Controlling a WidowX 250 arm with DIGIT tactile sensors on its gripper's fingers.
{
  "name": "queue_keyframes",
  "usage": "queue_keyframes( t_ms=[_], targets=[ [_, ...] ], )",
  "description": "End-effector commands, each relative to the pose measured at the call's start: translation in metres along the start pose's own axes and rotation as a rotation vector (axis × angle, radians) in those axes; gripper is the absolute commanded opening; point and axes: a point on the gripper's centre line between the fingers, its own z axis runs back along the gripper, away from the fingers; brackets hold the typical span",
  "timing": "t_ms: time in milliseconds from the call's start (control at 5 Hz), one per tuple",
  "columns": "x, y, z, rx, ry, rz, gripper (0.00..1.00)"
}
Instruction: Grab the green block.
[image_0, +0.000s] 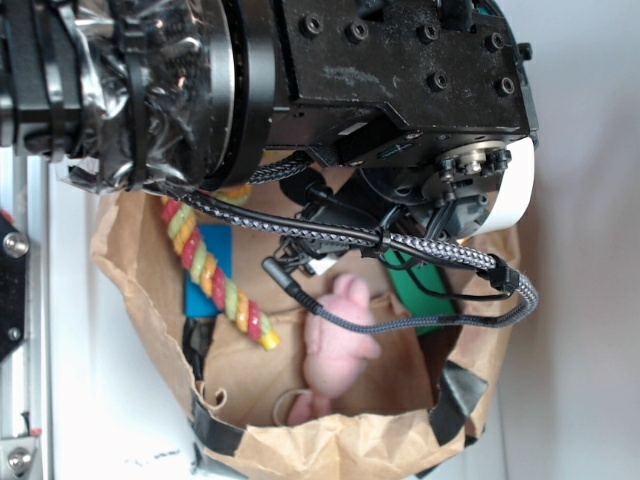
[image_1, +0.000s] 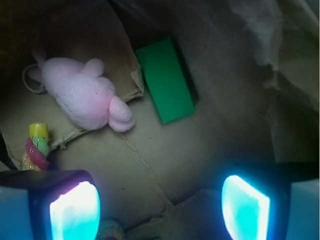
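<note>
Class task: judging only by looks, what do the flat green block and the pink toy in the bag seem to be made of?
Flat dark green rectangular block: probably painted wood or plastic, with smooth plain faces and crisp edges; the pictures cannot settle which. Pink plush toy: soft fuzzy fabric, with a napped surface and rounded, stuffed shape.

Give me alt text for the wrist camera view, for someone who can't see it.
A flat green block lies on the crumpled brown paper floor of a bag, with a pink plush toy to its left and a striped rope toy at the left edge. The open gripper hangs above, its two fingertips glowing at the bottom corners.
</note>
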Motion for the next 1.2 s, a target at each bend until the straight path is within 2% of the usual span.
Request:
queue_keyframes(
  t_ms=[0, 400, 800, 1000],
  targets=[
    [0.014, -0.003, 0.004, 0.060, -0.026, -0.066, 1.00],
    [0.028, -0.014, -0.017, 0.051, 0.008, -0.149, 1.00],
    [0.034, -0.010, -0.039, 0.033, 0.044, -0.182, 1.00],
    [0.034, -0.007, -0.044, 0.061, 0.058, -0.185, 1.00]
  ],
)
